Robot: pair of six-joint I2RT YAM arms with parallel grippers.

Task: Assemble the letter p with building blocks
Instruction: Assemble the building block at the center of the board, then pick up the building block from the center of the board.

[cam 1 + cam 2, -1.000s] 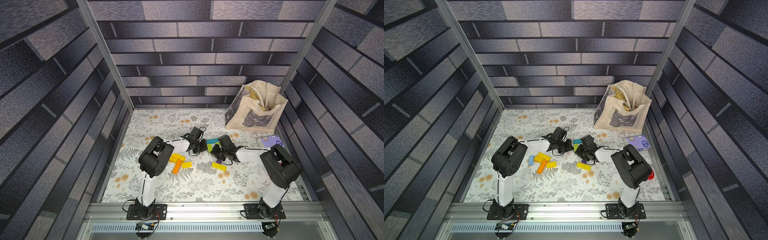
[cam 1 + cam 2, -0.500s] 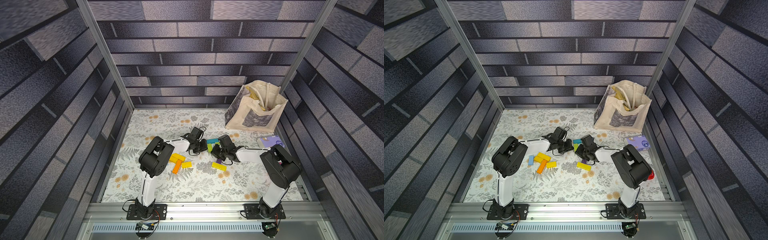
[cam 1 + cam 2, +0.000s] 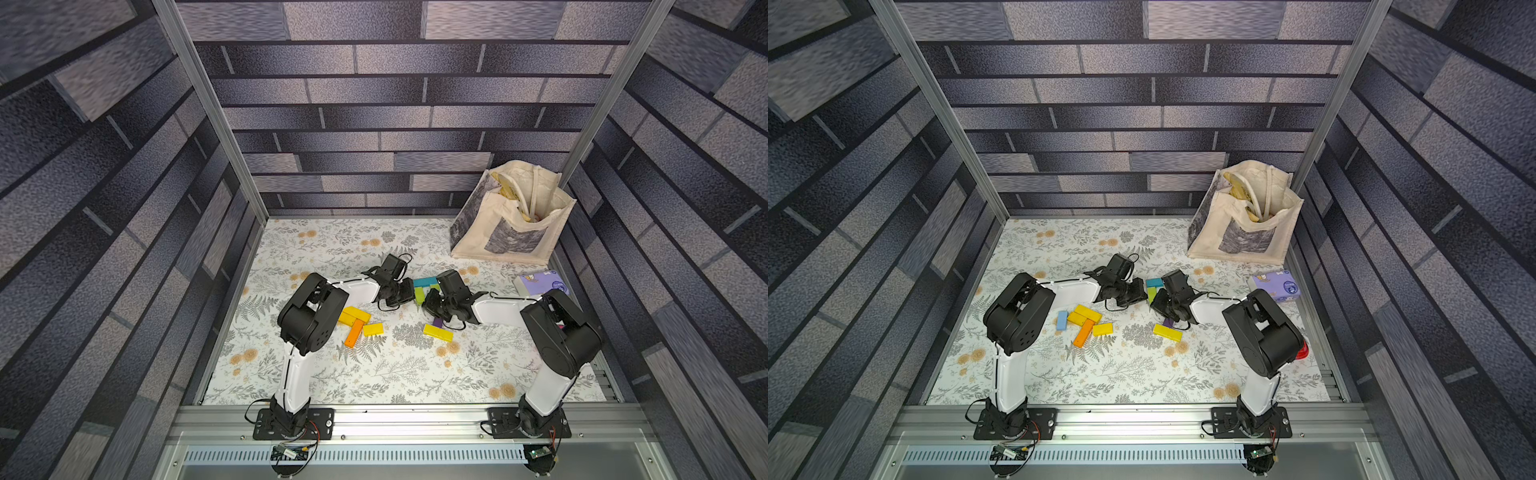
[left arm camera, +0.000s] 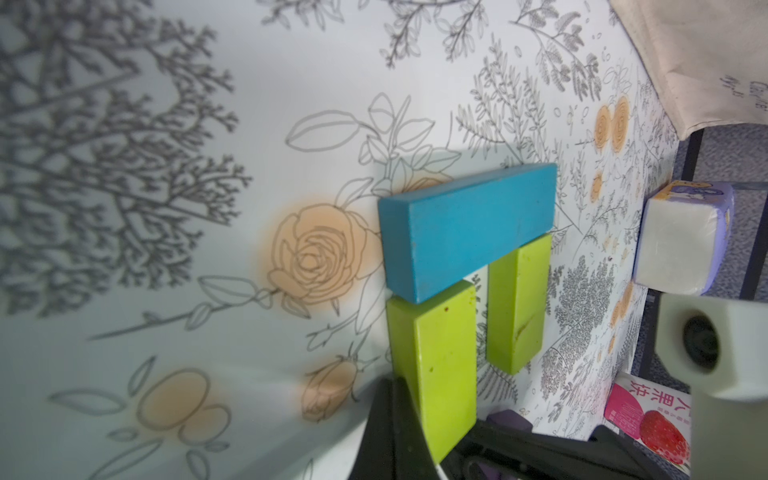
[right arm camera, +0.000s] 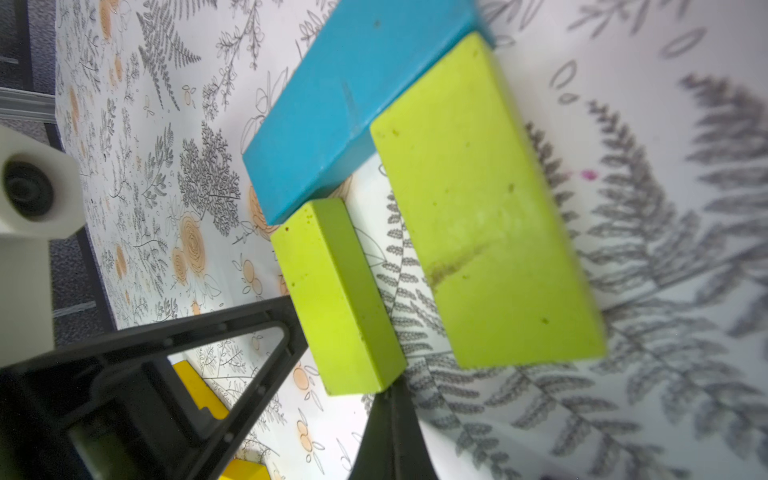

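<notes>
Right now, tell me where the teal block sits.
In both top views the teal block lies near the table's centre, laid across the far ends of two lime green blocks.

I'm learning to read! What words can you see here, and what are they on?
"果块": on the pink packet with a strawberry picture, in the left wrist view; the next character is unclear.
Tote bag: cursive writing, too blurred to read.
Lilac tissue pack: some print, too small to read.
Building blocks: no writing shows.
</notes>
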